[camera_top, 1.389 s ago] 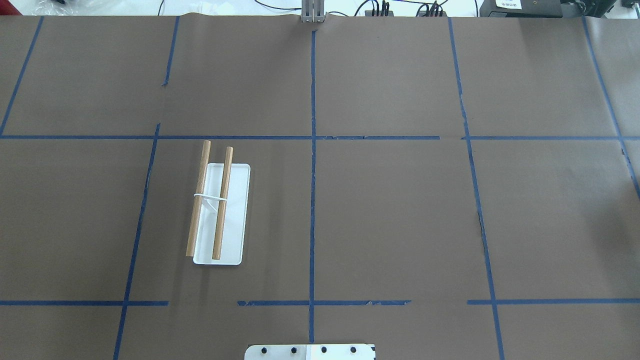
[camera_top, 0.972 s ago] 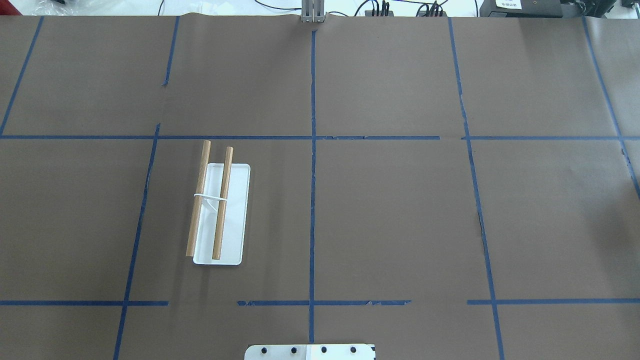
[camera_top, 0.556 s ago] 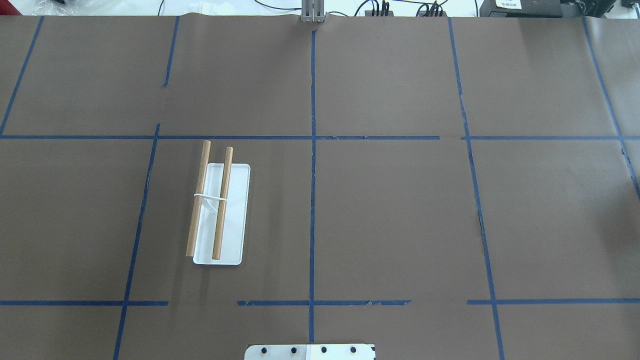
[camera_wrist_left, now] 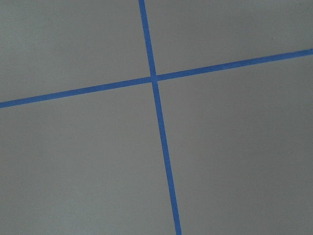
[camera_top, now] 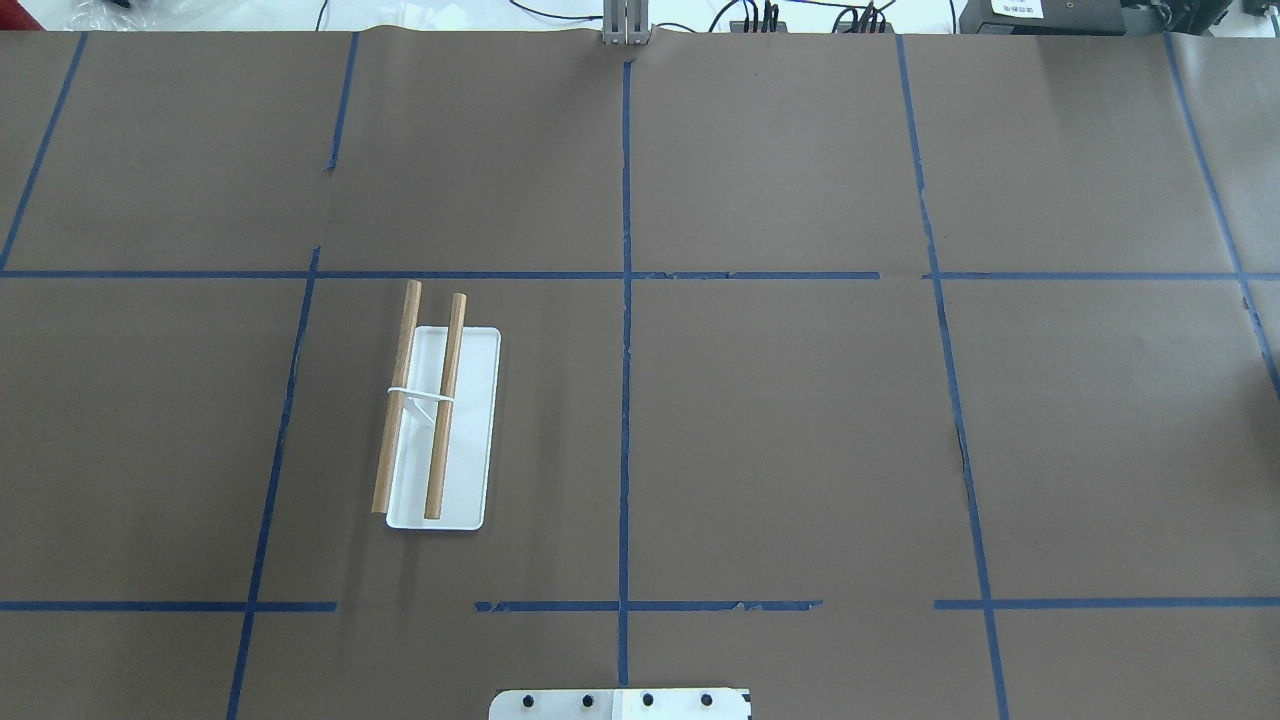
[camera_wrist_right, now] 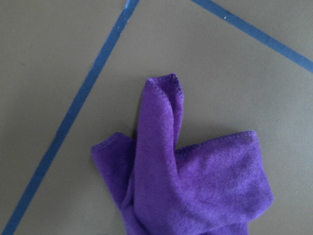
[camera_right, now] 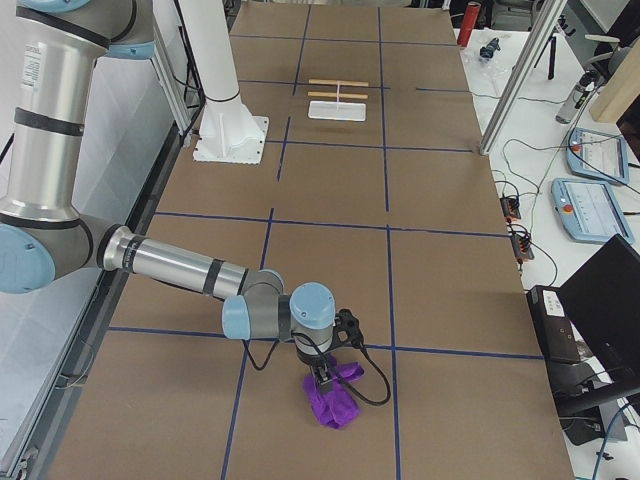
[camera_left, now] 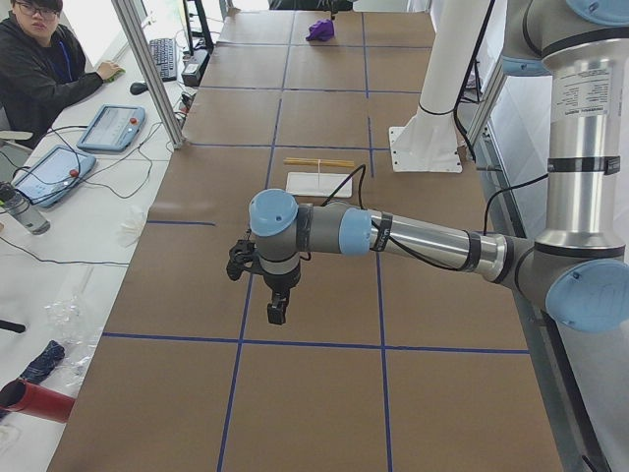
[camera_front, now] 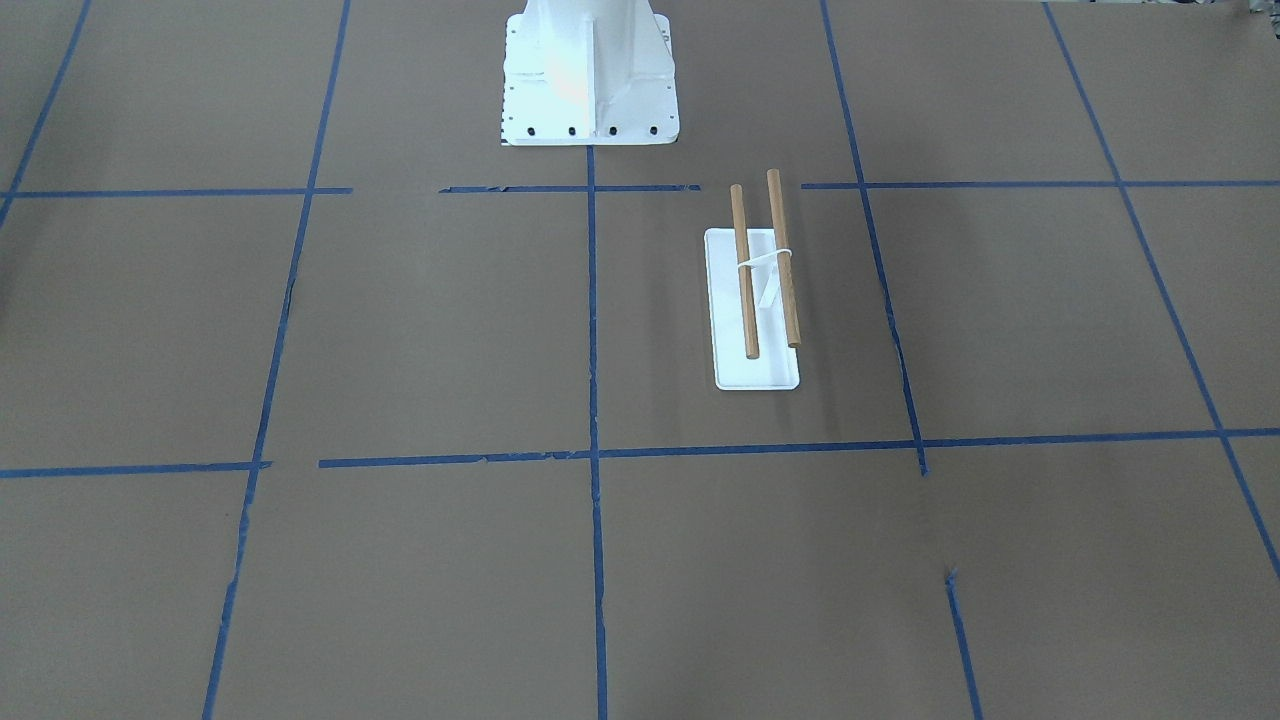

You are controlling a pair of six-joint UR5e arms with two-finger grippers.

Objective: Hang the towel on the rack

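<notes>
The rack [camera_top: 465, 430] has a flat white base and two brown wooden dowels [camera_top: 445, 400]. It stands bare on the left half of the table and also shows in the front view [camera_front: 757, 375]. The purple towel [camera_right: 335, 405] lies crumpled at the table's right end, with one fold standing up in the right wrist view [camera_wrist_right: 195, 186]. My right gripper [camera_right: 324, 378] points down right over the towel, and I cannot tell whether it is open or shut. My left gripper [camera_left: 277, 315] hangs above bare paper at the left end, and I cannot tell its state.
The white robot pedestal [camera_front: 588, 80] is bolted at the table's near edge. Blue tape lines [camera_wrist_left: 155, 78] grid the brown paper. An operator [camera_left: 44, 69] sits beyond the far edge with tablets [camera_left: 113, 128]. An aluminium post [camera_left: 147, 69] stands at that edge.
</notes>
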